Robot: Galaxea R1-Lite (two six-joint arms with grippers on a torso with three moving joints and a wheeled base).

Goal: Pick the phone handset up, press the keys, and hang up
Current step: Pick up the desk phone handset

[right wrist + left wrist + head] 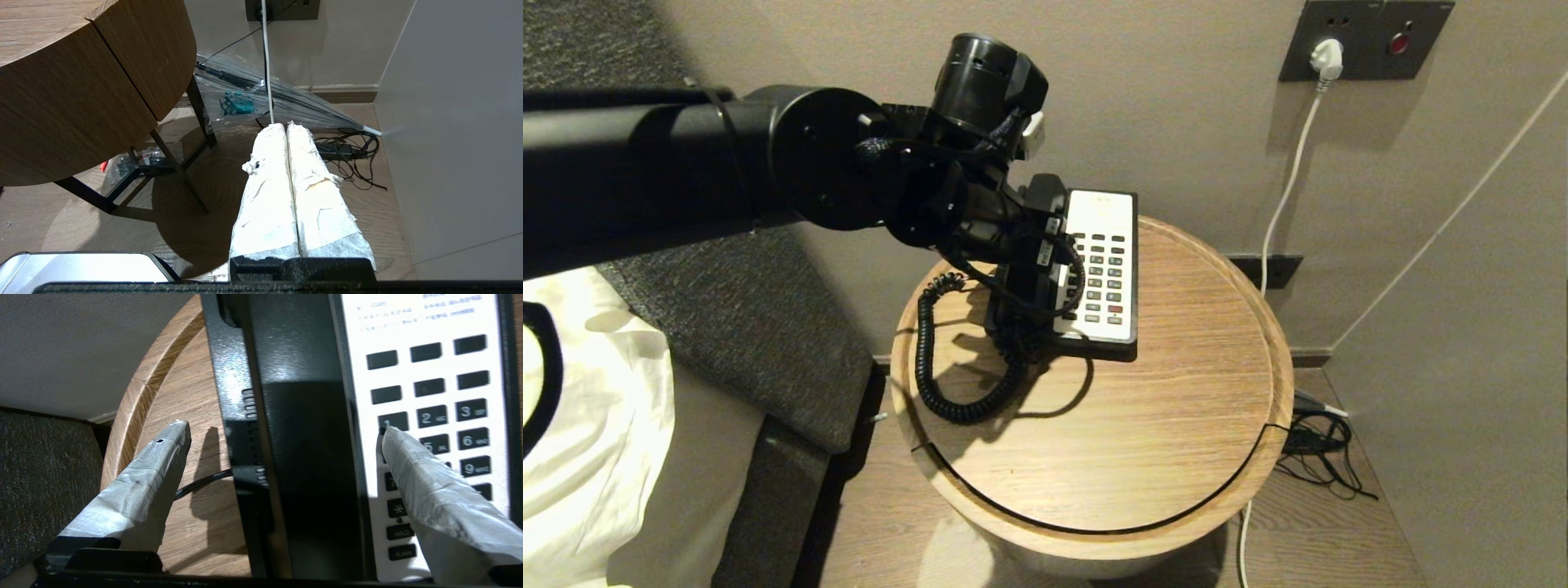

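the left gripper is spread wide and holds nothing, one taped finger over the bare table, the other over the keypad. the phone handset lies in its cradle on the phone directly between them, its long axis running away from the wrist, crosswise to the gap, so closing would likely catch its sides. the cord loops on the table beside it. the right gripper, clenched on nothing, hangs beside the table at about the height of its top, much farther off.
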